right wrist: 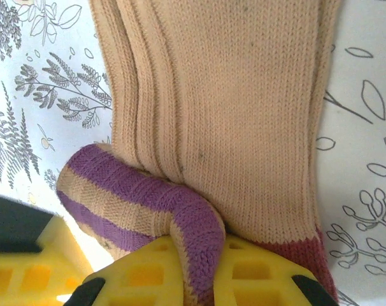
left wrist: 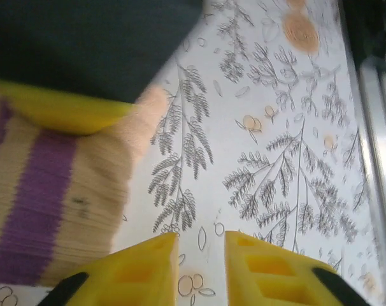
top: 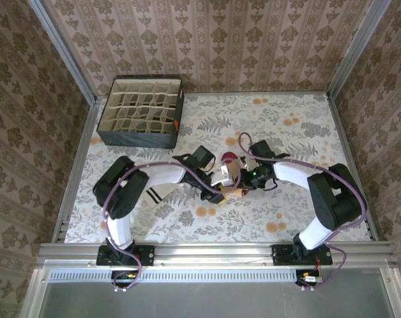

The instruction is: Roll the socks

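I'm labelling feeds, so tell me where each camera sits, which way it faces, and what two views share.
Top external: above and behind the bases, looking down on the floral table, the left arm and right arm.
Left wrist: on the left arm, facing the table past the parted left jaws; tan sock beside them.
Right wrist: on the right arm, facing the tan sock, its striped cuff pinched in the right jaws.
Shared: both wrist views show the tan sock.
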Robot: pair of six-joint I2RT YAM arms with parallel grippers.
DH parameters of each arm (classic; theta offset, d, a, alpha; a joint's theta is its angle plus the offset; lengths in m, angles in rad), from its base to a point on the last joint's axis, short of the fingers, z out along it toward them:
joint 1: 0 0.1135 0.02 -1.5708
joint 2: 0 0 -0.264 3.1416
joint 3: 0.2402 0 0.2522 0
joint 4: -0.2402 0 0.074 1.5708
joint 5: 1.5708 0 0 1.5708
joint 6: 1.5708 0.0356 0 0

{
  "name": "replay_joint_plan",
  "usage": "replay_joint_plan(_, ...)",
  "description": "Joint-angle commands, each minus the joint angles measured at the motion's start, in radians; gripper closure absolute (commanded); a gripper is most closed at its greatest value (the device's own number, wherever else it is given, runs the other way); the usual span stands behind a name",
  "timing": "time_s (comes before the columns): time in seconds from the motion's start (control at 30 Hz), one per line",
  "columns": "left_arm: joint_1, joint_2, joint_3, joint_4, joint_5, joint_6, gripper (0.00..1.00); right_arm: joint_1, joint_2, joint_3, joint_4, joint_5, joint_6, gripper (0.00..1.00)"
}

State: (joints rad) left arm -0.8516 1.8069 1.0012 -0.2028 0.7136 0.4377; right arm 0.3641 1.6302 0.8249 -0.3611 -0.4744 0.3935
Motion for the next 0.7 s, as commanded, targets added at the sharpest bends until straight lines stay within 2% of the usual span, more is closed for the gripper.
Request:
replay_joint_plan(0.0, -0.048, -0.106, -0.09, 0.195, -0.165, 0.151, 0.7, -0.005, 0.076, 0.001, -0.142, 0.05, 0.013, 1.0)
replay_joint_plan(0.2, -0.145, -0.183, -0.214, 0.398, -0.427, 0.31, 0.56, -0.017, 0.119, 0.031, -0.202, 0.023, 0.006, 1.0)
replay_joint_plan(0.3, -0.16, -0.163, -0.218, 0.445, -0.505, 0.339, 0.51, -0.025, 0.145, 0.039, -0.211, -0.01, 0.0, 1.0)
replay_joint_plan(0.67, -0.168, -0.071, -0.185, 0.484, -0.538, 0.4, 0.51, -0.043, 0.195, 0.051, -0.231, -0.101, -0.02, 1.0)
